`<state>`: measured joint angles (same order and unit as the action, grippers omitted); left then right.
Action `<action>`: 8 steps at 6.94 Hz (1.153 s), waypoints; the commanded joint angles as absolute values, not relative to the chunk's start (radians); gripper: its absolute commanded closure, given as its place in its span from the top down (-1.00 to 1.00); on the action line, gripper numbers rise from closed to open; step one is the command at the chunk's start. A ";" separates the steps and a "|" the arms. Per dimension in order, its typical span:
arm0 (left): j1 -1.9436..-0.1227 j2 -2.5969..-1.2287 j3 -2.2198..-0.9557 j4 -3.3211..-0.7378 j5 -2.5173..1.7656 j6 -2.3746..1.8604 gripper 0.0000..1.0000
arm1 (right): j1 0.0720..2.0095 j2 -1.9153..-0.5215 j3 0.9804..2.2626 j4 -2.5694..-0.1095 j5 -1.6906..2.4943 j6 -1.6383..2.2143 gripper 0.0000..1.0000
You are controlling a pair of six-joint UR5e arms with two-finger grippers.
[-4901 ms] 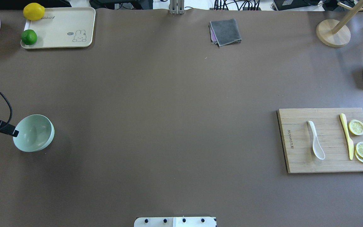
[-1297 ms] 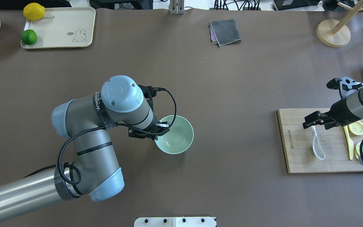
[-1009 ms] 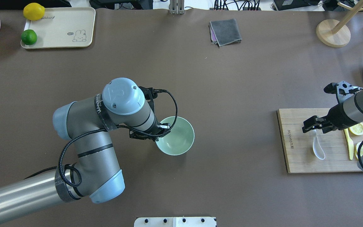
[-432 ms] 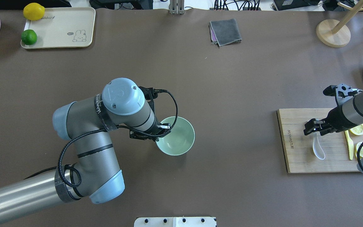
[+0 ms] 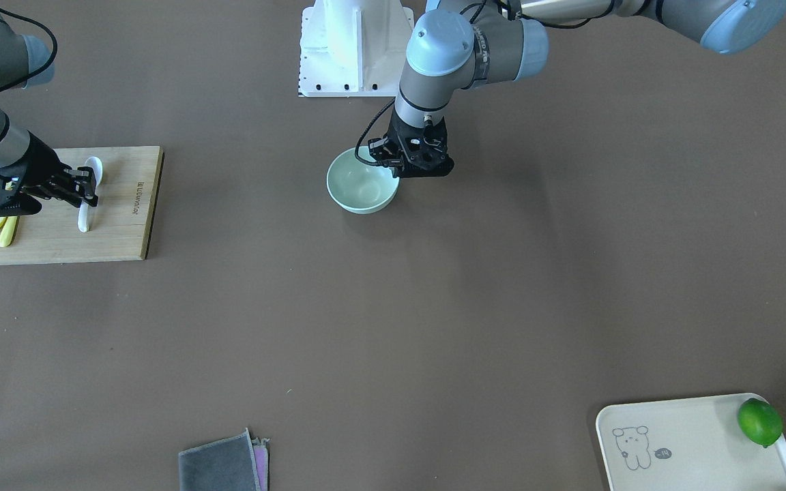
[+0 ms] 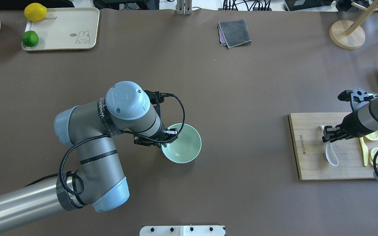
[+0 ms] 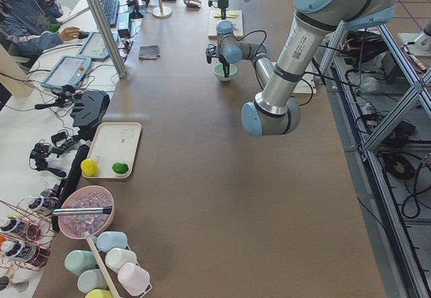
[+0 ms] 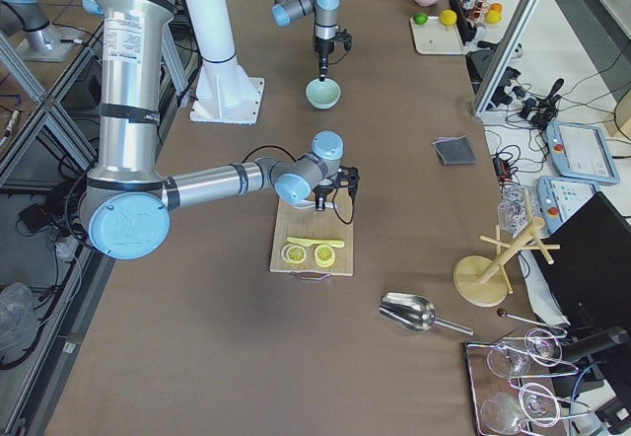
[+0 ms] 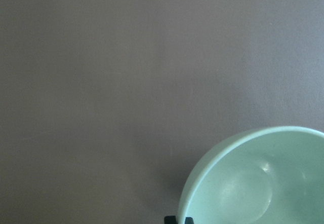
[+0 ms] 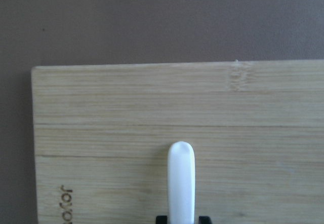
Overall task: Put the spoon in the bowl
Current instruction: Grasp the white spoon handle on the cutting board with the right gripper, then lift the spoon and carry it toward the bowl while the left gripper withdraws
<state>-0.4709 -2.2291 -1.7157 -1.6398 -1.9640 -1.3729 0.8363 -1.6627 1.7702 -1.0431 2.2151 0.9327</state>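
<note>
Spoon (image 6: 331, 157) — flat on the cutting board (image 6: 310, 164), long axis across the board's short span, handle end away from the robot, scoop toward it.
Right gripper (image 6: 328, 136) — over the handle, fingers closing on its two sides, not yet pinching it.
Bowl (image 6: 184, 147) — well off the board toward the robot's left, rim nipped by the left gripper (image 6: 168, 135).
Yellow knife (image 6: 364, 152) — on the board, parallel to the spoon.
Table (image 6: 241, 98) — smooth brown sheet from board to bowl.

A pale green bowl (image 7: 223, 75) stands on the brown tabletop (image 7: 222, 197) in the upper middle of the frame, right under the left end effector (image 7: 226, 64) of the big near arm (image 7: 273, 102). At lower left, a cream tray (image 7: 124, 139) holds a lemon (image 7: 89, 168) and a lime (image 7: 120, 169).
</note>
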 commanded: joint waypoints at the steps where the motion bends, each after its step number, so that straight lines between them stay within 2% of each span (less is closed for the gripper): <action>1: -0.472 -2.226 -1.741 -1.640 -1.959 -1.367 0.81 | 0.836 -1.663 1.772 -1.043 2.215 0.933 -1.00; 3: -0.498 -2.179 -1.840 -1.631 -1.960 -1.364 0.85 | 0.839 -1.639 1.784 -1.046 2.217 0.937 -1.00; 5: -0.567 -2.056 -1.963 -1.631 -1.991 -1.269 0.86 | 0.850 -1.449 1.787 -1.177 2.217 1.030 -1.00; 6: -0.612 -1.996 -1.973 -1.637 -2.050 -1.196 0.88 | 0.839 -1.316 1.790 -1.294 2.206 1.114 -1.00; 8: -0.722 -1.903 -2.000 -1.641 -2.135 -1.038 0.88 | 0.700 -1.139 1.781 -1.356 2.084 1.289 -1.00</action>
<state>-0.6613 -1.9610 -1.9837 -1.6382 -2.0872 -1.1337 0.7770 -1.2430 1.7867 -1.3197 2.1530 1.1839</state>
